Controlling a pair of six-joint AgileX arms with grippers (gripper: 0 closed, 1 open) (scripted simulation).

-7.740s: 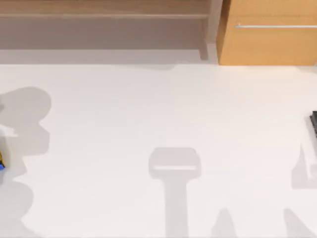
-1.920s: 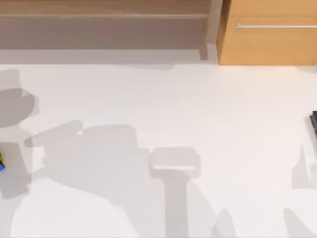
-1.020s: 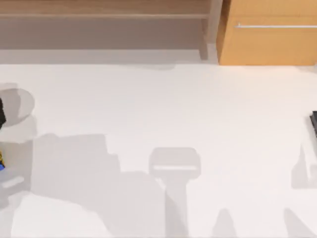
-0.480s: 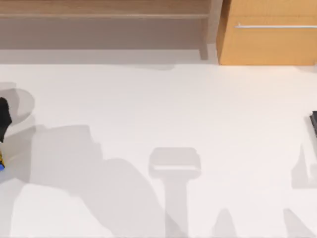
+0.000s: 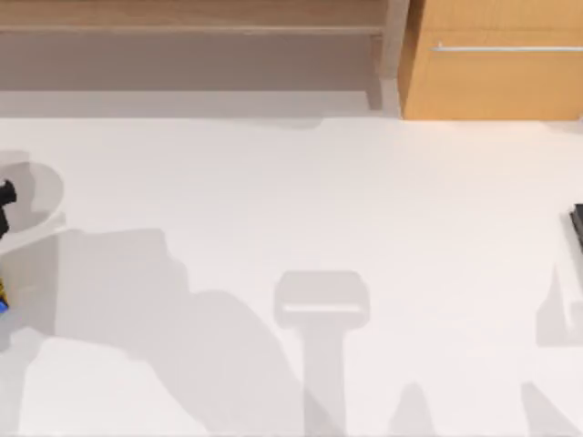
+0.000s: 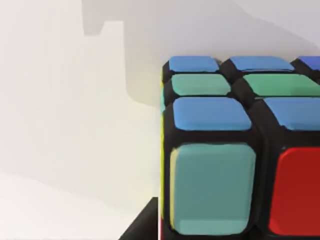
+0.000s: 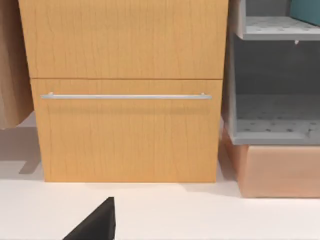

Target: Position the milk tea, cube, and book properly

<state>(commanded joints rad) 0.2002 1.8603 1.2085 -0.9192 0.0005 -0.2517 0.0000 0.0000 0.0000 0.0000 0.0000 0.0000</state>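
White table [image 5: 364, 200] spans the top view; orange-wood cabinet [image 5: 496, 59] at far right. Rubik's-style cube [image 6: 235, 150] sits at the table's far left edge, a yellow-blue sliver [image 5: 3, 299] from above. Left gripper [image 5: 5, 205] hovers just beside it, close in; jaw state cannot be told. Judgement: centre jaws over opposite flat faces before closing, descend squarely. Right arm parked at right.

I'm facing an orange wood cabinet [image 7: 127, 90] with a silver drawer handle [image 7: 125, 96], standing on the white counter [image 7: 200, 212]; grey shelves [image 7: 272, 75] stand just beside it.
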